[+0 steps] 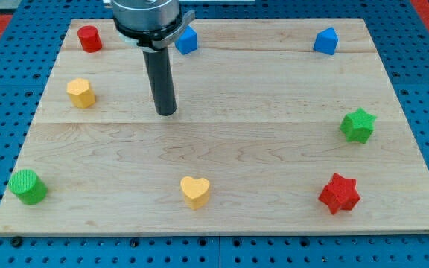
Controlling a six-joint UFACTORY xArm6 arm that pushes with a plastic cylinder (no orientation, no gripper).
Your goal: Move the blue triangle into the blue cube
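while the rod stands near the middle-left of the wooden board (222,141), my tip (166,112) touches no block. no fingers on this rig, so nothing opens or closes and nothing is held; the tip is bare on the wood.

camera view, only one:
- blue cube (187,39) at the view's top, just right of the arm's housing, partly tucked behind it. above and slightly right of my tip, near but apart.
- blue triangle (325,41) also along the top edge, well to the view's right of the cube. well apart from my tip, up and far right.
- between the two blue blocks the board shows bare wood, no obstacle on that line.
- others: red cylinder (89,38) top left, yellow block (81,92) below it (shape unclear), green cylinder (27,186) bottom left, yellow heart (195,191) bottom centre, red star (339,193) bottom right, green star (358,125) right side.

handling, judged: triangle looks small, rigid, light; likely slides easily on the smooth wood and may spin if struck off-centre. no taking hold, only pushing. contact belongs on its right-hand face, centred, so it travels left toward the cube. tip must first go round to the triangle's far right side. risk: sloped or angled faces letting it slip past the rod.
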